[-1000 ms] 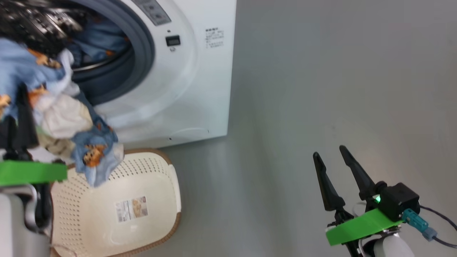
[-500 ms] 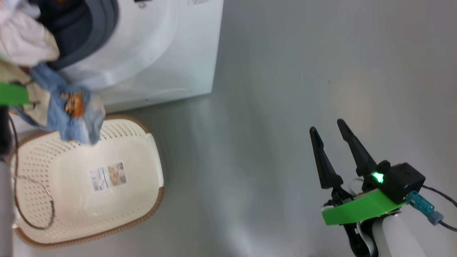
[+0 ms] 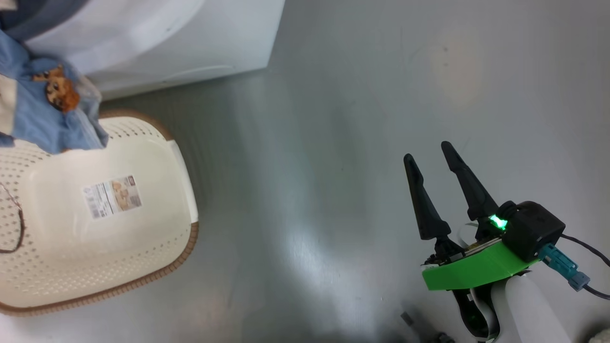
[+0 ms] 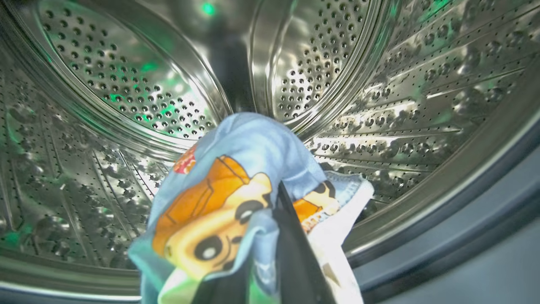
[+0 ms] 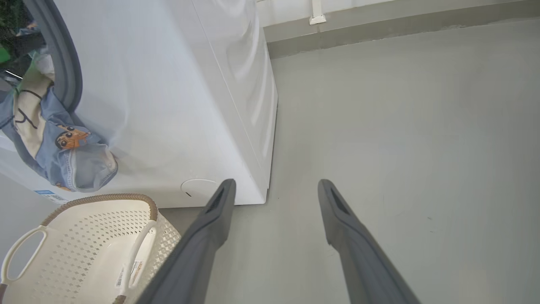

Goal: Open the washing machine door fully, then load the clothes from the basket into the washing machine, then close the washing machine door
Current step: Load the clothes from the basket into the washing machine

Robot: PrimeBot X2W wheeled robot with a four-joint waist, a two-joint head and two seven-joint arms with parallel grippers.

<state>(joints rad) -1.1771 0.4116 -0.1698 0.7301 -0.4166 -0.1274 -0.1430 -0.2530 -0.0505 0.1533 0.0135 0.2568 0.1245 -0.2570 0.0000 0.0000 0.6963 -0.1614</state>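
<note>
One bundle of clothes (image 4: 236, 202) is clamped in my left gripper (image 4: 289, 240) inside the drum (image 4: 126, 84) of the one washing machine (image 3: 190, 43). Its tail hangs down over the far rim of the one basket (image 3: 183, 157). My right gripper (image 3: 429, 152) gapes wide over the bare floor (image 3: 333, 143). My head has dipped since a second ago.

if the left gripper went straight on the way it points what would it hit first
Likely the perforated steel wall of the drum: the left gripper, shut on the clothes, points deep into the washing machine. How far off is unclear.
</note>
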